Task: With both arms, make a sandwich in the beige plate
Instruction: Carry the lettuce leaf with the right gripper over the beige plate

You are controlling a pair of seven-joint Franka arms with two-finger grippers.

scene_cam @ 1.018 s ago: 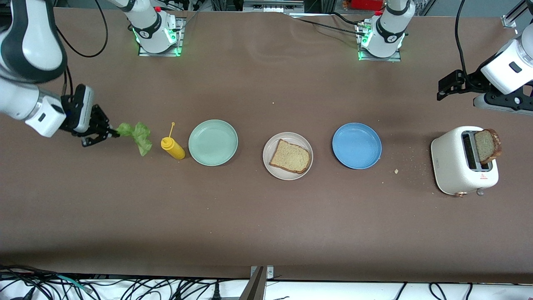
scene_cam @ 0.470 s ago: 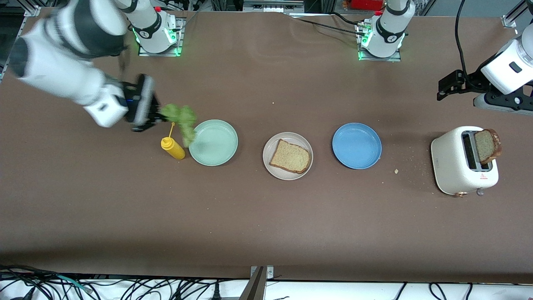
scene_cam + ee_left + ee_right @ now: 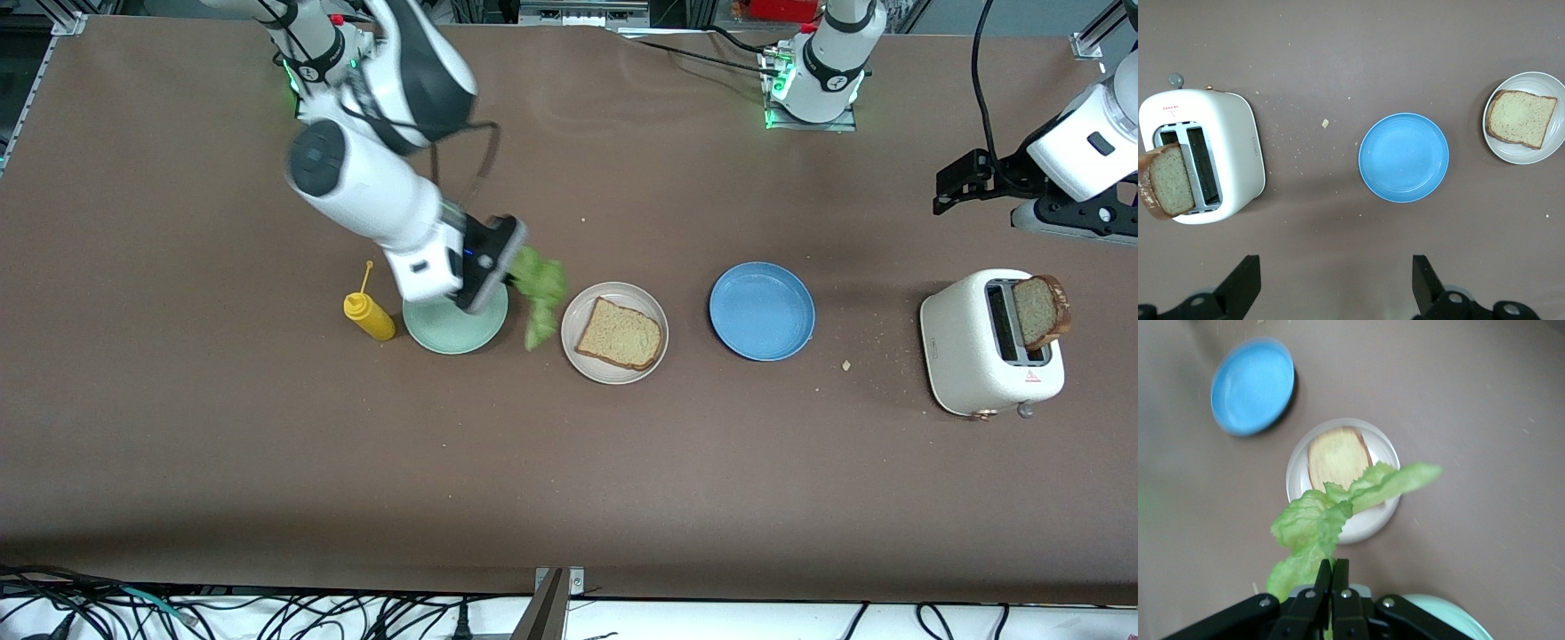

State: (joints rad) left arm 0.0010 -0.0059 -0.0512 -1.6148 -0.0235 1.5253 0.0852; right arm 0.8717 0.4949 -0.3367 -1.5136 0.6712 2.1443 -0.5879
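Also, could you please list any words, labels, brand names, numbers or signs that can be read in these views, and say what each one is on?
No text can be read in any view.
Toaster: a small red mark with a line of print under it on its top face, too small to read.
Robot arm bases: a small round dark emblem on each collar, not legible.
Yellow squeeze bottle, plates, bread: no markings visible.

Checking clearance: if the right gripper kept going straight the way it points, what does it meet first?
Likely the beige plate with its bread slice; the right gripper, shut on the lettuce leaf, points at them. Depth unclear.
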